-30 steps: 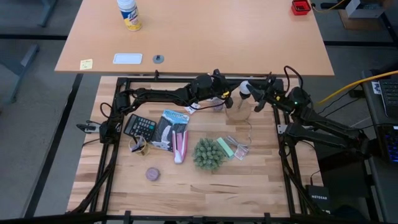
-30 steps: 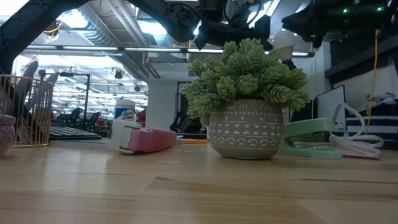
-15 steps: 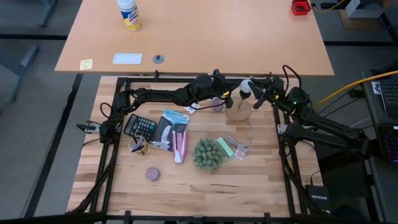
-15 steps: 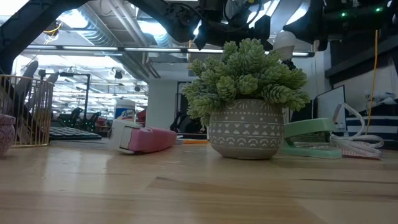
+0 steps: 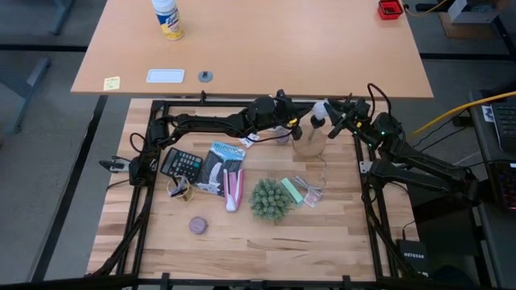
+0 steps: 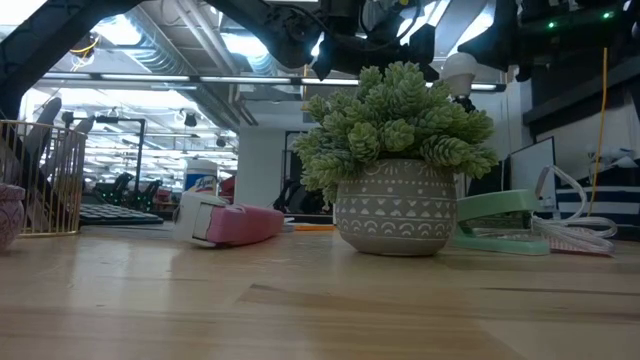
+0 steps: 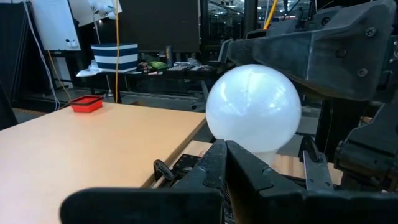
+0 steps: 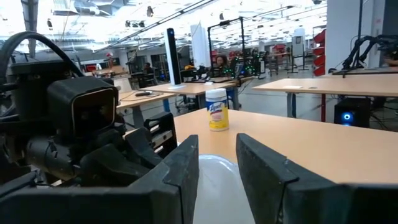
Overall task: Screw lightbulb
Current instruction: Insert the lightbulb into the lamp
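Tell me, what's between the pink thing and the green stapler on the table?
The potted plant sits between the pink thing and the green stapler. The high view shows it best; the low view agrees.

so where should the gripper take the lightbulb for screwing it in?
By the round glass top, fingers on opposite sides, coming from the globe end. The lightbulb shows its globe free, with the narrowing neck below it. The right gripper already straddles the white dome. The left gripper sits close by the neck, fingers together. That's my read.
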Tool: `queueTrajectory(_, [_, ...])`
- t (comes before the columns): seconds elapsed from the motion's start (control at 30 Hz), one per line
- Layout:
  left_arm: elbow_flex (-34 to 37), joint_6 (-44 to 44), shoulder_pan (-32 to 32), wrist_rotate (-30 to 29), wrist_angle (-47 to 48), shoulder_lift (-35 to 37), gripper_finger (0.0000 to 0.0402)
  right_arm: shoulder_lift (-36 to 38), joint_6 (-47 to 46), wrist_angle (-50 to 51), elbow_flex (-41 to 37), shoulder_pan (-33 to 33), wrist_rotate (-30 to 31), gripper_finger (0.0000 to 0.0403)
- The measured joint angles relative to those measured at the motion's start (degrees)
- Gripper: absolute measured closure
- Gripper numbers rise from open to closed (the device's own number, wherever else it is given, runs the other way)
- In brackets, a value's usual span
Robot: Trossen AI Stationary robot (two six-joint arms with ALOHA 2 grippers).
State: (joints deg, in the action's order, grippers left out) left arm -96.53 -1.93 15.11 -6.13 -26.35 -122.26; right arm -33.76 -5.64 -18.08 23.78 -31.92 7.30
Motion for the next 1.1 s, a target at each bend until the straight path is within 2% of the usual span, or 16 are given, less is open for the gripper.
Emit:
queueTrajectory(0.57, [0.0, -0.2, -0.8, -0.3, 0.1, 0.0, 0.0401, 0.0, -0.1, 1.3, 0.1, 0.0, -0.2, 0.0290])
queueTrajectory(0.83, [0.1, -1.5, -1.8, -4.8, 8.5, 3.7, 0.0401, 0.0, -0.1, 1.3, 0.1, 0.0, -0.2, 0.0290])
queueTrajectory(1.1, [0.1, -4.3, -4.8, 1.1, 8.0, 3.5, 0.0401, 0.0, -0.1, 1.4, 0.1, 0.0, -0.2, 0.0290])
